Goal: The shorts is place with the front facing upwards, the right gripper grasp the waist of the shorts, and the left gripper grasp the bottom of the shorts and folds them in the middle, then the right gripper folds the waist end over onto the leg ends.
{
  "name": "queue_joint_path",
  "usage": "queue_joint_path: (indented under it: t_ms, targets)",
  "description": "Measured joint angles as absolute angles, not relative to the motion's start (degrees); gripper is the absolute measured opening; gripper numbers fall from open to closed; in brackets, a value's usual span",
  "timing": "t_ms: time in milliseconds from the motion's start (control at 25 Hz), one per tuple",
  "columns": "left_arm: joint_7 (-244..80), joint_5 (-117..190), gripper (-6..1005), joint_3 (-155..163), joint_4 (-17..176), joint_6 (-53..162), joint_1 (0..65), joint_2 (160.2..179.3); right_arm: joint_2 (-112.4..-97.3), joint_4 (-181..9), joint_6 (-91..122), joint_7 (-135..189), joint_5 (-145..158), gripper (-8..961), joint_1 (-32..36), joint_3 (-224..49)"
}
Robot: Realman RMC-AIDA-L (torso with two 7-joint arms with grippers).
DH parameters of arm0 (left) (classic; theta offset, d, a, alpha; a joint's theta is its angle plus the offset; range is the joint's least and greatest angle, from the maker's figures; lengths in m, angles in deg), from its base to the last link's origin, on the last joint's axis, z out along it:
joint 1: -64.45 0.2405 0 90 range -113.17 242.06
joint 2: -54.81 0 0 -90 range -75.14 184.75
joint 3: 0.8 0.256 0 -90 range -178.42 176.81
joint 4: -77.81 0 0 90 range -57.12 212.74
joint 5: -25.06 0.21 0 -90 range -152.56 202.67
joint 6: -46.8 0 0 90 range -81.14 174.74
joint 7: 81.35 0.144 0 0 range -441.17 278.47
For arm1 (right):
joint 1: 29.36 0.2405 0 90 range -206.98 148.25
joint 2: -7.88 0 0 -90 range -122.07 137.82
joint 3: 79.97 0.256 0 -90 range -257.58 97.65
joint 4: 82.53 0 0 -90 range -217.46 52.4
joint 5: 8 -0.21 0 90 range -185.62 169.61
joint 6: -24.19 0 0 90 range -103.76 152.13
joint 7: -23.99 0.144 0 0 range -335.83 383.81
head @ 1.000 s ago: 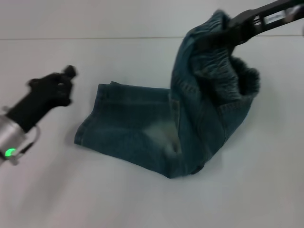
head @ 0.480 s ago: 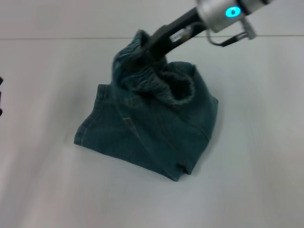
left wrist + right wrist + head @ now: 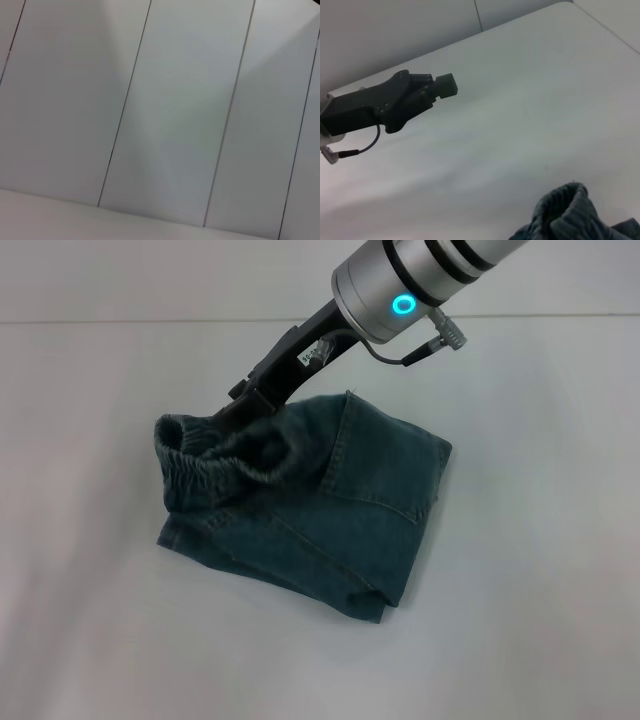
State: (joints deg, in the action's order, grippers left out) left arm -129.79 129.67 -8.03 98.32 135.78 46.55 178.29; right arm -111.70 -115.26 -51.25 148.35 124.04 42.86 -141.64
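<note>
Head view shows the right gripper (image 3: 235, 412) reaching down from the upper right, its fingers opening at the waist of the shorts (image 3: 215, 455). The puckered band bunches just under and ahead of the fingertips, hanging slightly off the cloth below. The shorts (image 3: 340, 510) lie folded on the table (image 3: 540, 620), a compact stack of denim spreading back beneath the arm and away from the fingers toward the robot. The leg ends (image 3: 185, 535) sit just below the waist, peeking out at the stack's lower left edge.

Right wrist view shows a curl of the gathered band rising near the right claw, and, well beyond it across the table, the left gripper (image 3: 445, 85), raised off the surface and holding nothing; whether its fingers are parted I cannot tell. Left wrist view shows only wall panels (image 3: 160, 110).

My reading is that the denim is soft but fairly heavy and thick: it drapes, holds creases, and is not slippery or fragile. The elastic band bunches into a fat ridge, a good place to pinch, though a pinch at one point lets the sides sag and skew the fold. The waist looks nearly over the leg ends, so letting go and drawing the gripper away seems the remaining step.
</note>
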Motion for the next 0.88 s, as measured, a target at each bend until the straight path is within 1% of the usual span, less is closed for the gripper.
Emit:
queue_joint_path:
  t_ms: [160, 320, 480, 560, 680, 720, 760, 880]
  targets:
    - [-128.77, 129.65, 2, -7.78, 98.18, 135.58, 46.42, 178.44, -111.73, -115.66, -51.77, 148.63, 123.99, 354, 42.81, -141.88]
    - [-129.08, 130.12, 3, -6.82, 98.09, 135.56, 45.91, 178.34, -111.30, -117.41, -53.15, 148.90, 123.91, 544, 41.59, -140.64]
    - [-131.10, 130.34, 3, -3.42, 98.34, 136.13, 45.60, 178.36, -111.21, -123.84, -55.16, 148.44, 121.62, 711, 36.21, -137.06]
    - [-132.93, 130.37, 3, -2.05, 98.47, 136.37, 45.39, 178.40, -110.67, -126.76, -57.64, 148.38, 119.11, 791, 32.97, -136.33]
    - [-137.10, 130.37, 3, -1.18, 98.80, 135.67, 45.09, 178.47, -109.00, -131.32, -63.35, 148.95, 116.67, 916, 27.55, -135.88]
    - [-140.77, 131.37, 3, 0.89, 100.12, 134.98, 44.72, 178.43, -108.10, -134.98, -67.00, 149.14, 115.67, 959, 23.56, -134.91]
    - [-140.77, 131.37, 29, 0.89, 100.12, 134.98, 44.72, 178.43, -108.10, -134.98, -67.00, 149.14, 115.67, 959, 23.56, -134.91]
    - [-146.53, 133.61, 109, 7.22, 103.93, 135.82, 44.19, 178.32, -107.55, -138.62, -70.64, 148.26, 114.01, 959, 18.21, -132.76]
